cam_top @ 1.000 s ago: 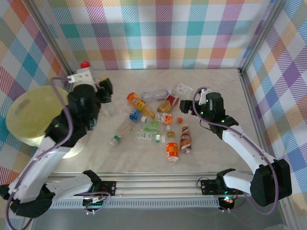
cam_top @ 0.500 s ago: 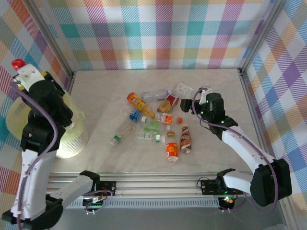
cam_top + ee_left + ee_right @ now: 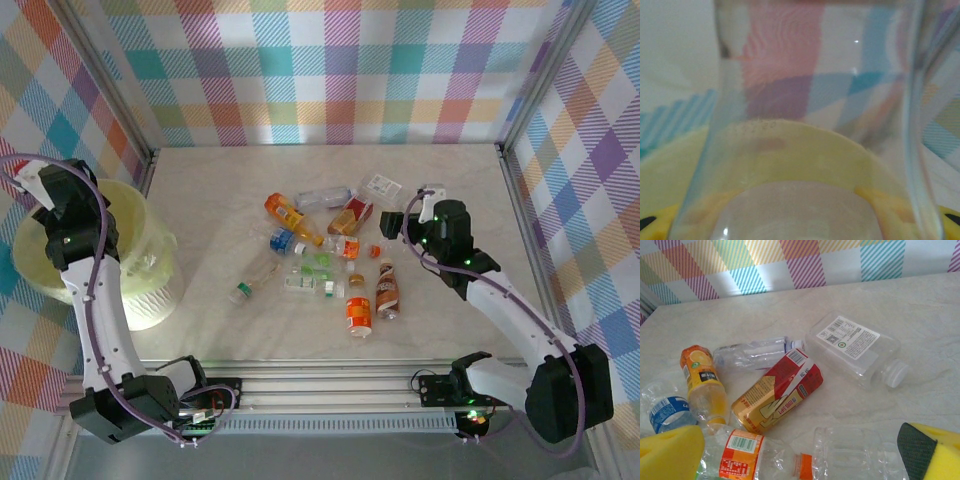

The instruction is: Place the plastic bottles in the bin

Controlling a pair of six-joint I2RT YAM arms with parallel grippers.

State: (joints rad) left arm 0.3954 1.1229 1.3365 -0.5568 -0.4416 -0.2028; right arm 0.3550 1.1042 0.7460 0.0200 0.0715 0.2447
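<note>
Swung off the table, the left end effector (image 3: pixel 800 222) now hangs over the bin (image 3: pixel 125 215), clenched on a clear bottle (image 3: pixel 810 100). It should let go only once the bottle is well inside the rim, so it drops straight in. Well right of the bin, the right end effector (image 3: pixel 800 452) stands released above the other bottles (image 3: pixel 320 260)

- Top external: high behind the arm bases (image 3: pixel 195 385), looking down over the whole table (image 3: pixel 220 180).
- Left wrist: hard against a clear bottle (image 3: pixel 815 100), bin (image 3: pixel 662 175) blurred beyond.
- Right wrist: low, close, facing the table's far-left corner; its bottles (image 3: pixel 777 395) appear mid-table from above too.
</note>
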